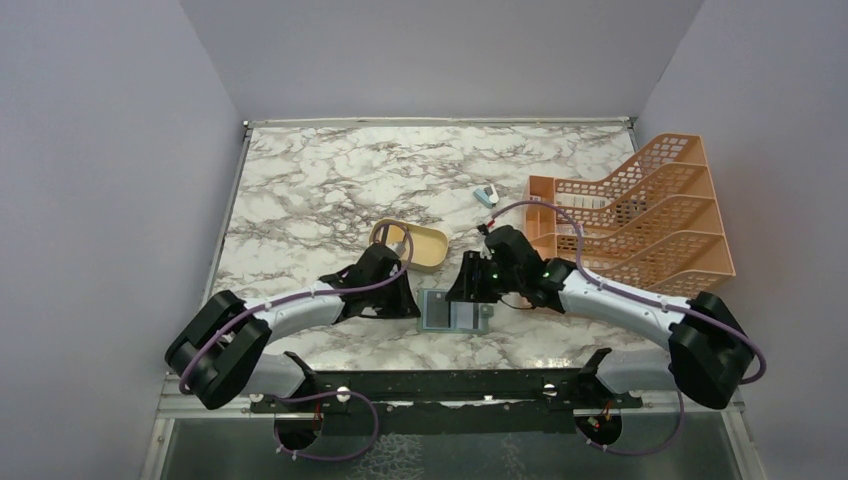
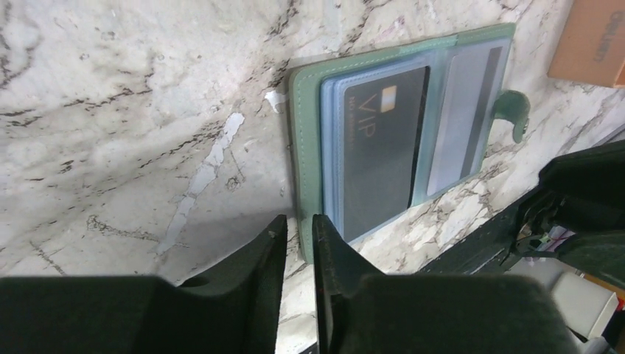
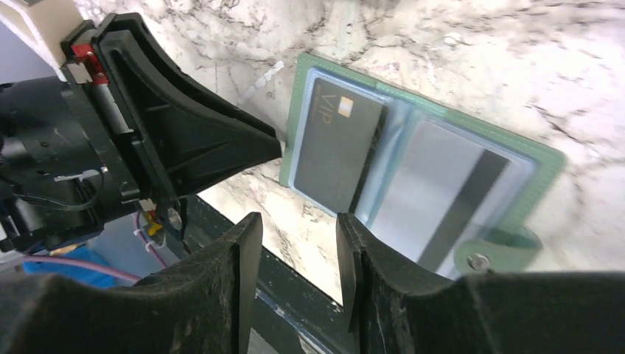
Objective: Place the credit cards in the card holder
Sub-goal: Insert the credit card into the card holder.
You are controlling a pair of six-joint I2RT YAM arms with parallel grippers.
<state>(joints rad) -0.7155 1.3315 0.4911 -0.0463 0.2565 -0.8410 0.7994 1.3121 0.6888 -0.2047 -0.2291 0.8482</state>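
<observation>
Top external: the card holder [image 1: 455, 312] is lying open and flat on the marble table [image 1: 300, 190], near the front edge, between the two arms. The left gripper [image 1: 408, 300] is sitting just beside its left edge. The right gripper [image 1: 470, 292] is hovering at its upper right. A tan oval dish [image 1: 437, 240] is sitting just behind; its contents are too small to tell. An orange mesh file rack [image 1: 650, 215] is standing at far right.

Left wrist: each pocket is holding one card. A dark card [image 2: 383, 147] is filling the left pocket and reading "VIP"; the smaller print is unreadable. A pale grey card [image 2: 461, 110] with a dark stripe is sitting in the right pocket. The left gripper's fingers are nearly together, with a slim gap and nothing in it.

Right wrist: both cards are showing again, "VIP" legible. The snap tab [image 3: 494, 254] is lying outward. The right gripper's fingers are standing moderately apart, empty.
</observation>
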